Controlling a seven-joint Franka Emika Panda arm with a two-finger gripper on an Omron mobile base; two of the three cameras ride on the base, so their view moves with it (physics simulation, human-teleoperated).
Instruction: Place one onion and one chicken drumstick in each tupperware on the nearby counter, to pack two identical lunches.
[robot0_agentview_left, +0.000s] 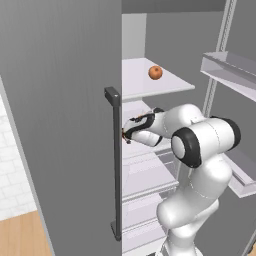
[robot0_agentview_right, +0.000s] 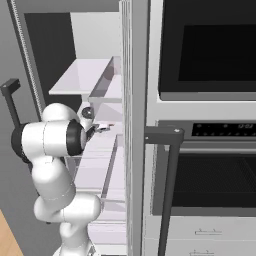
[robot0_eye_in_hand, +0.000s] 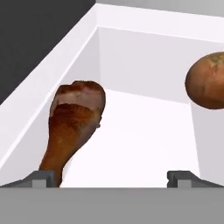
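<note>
- the gripper (robot0_eye_in_hand: 112, 178) was spread wide and held nothing, reaching into a white fridge drawer (robot0_eye_in_hand: 144, 39).
- a chicken drumstick (robot0_eye_in_hand: 74, 122) lay by the drawer's left wall, thin end just by the left fingertip (robot0_eye_in_hand: 41, 178); it looked like the next pick.
- a brown round item (robot0_eye_in_hand: 208, 81), perhaps an onion, sat at the drawer's right edge, cut off by the frame.
- another onion (robot0_agentview_left: 155, 72) rested on the upper fridge shelf (robot0_agentview_left: 135, 82).
- packing seemed barely begun: nothing was gripped.
- in the base views the open fridge door (robot0_agentview_left: 60, 125) partly hid the hand.
</note>
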